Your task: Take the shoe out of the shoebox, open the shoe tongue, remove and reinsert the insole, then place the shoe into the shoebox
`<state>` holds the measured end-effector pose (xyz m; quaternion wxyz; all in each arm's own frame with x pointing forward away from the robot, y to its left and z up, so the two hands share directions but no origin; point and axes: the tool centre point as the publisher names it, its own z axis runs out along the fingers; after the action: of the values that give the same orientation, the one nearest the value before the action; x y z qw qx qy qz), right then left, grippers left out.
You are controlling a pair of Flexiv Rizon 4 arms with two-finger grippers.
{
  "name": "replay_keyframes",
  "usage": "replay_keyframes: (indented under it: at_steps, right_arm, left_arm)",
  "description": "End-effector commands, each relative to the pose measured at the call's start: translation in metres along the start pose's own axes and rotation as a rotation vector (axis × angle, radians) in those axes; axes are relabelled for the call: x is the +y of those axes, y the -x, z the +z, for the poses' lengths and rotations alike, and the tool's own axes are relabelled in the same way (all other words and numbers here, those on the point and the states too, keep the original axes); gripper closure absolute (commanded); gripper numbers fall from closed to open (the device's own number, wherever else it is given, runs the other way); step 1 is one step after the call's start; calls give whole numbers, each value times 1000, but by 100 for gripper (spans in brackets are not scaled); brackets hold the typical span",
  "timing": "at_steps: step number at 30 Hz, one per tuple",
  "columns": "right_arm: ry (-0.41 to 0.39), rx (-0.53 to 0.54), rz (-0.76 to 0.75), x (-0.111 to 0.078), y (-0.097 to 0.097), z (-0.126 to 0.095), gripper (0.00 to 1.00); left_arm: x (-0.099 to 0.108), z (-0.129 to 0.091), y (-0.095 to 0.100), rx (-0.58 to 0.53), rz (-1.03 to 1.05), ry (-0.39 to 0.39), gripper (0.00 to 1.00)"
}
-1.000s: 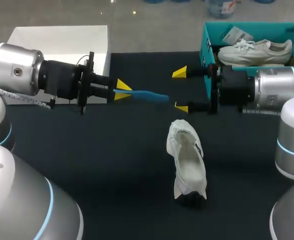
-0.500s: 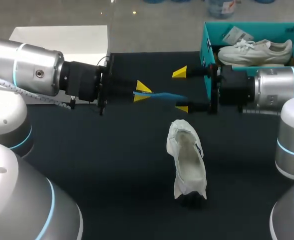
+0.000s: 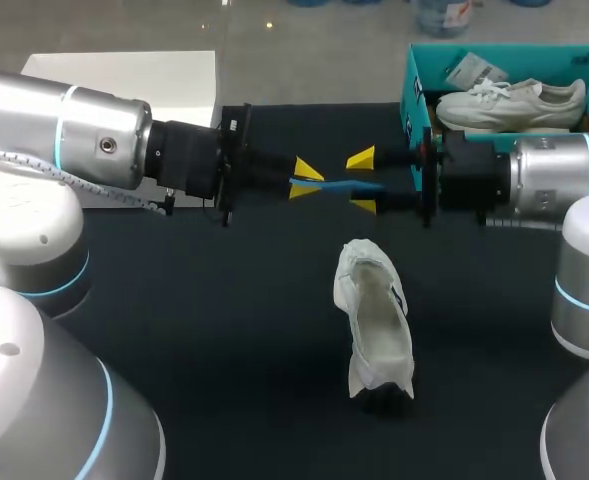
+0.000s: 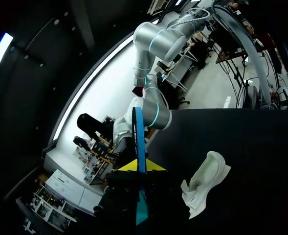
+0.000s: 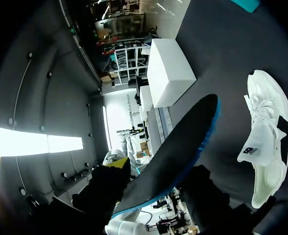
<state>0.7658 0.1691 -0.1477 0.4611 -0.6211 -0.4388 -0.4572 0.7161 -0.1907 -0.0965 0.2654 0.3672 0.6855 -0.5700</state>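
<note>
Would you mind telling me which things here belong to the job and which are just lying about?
Job: insole, left gripper holding it, right gripper, shoe on the table, teal shoebox.
Lying about: white box, second shoe in the shoebox.

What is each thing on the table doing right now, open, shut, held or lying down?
Thin blue foam insole: held up off the table.
Left gripper: shut on the insole.
Right gripper: open, insole tip between its fingers.
White fabric shoe: lying on the black table, mouth wide open.
Teal cardboard shoebox: open, another white shoe inside.
</note>
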Motion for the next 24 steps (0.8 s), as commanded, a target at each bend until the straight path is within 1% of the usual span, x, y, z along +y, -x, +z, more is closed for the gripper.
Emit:
replay_keyframes:
  at_steps: [1, 8, 9, 10, 13, 17, 20, 24]
  right_arm:
    - [2, -4, 1, 0, 0, 2, 100]
    - [2, -4, 1, 0, 0, 2, 100]
    - [2, -4, 1, 0, 0, 2, 100]
    - [2, -4, 1, 0, 0, 2, 100]
    - [2, -4, 1, 0, 0, 2, 100]
    - [2, -4, 1, 0, 0, 2, 100]
    - [2, -4, 1, 0, 0, 2, 100]
    - [2, -4, 1, 0, 0, 2, 100]
  left_arm:
    - [0, 0, 0, -5, 4, 1, 100]
    - [-2, -2, -5, 2, 2, 9, 100]
    - [-2, -2, -6, -3, -2, 17, 62]
    - [-2, -3, -6, 0, -8, 15, 0]
    - [-4, -11, -7, -13, -40, -1, 0]
    - [-4, -32, 3, -46, -91, -30, 0]
    - [-3, -49, 11, -12, -119, -53, 0]
    - [-3, -71, 22, 65, -134, -71, 0]
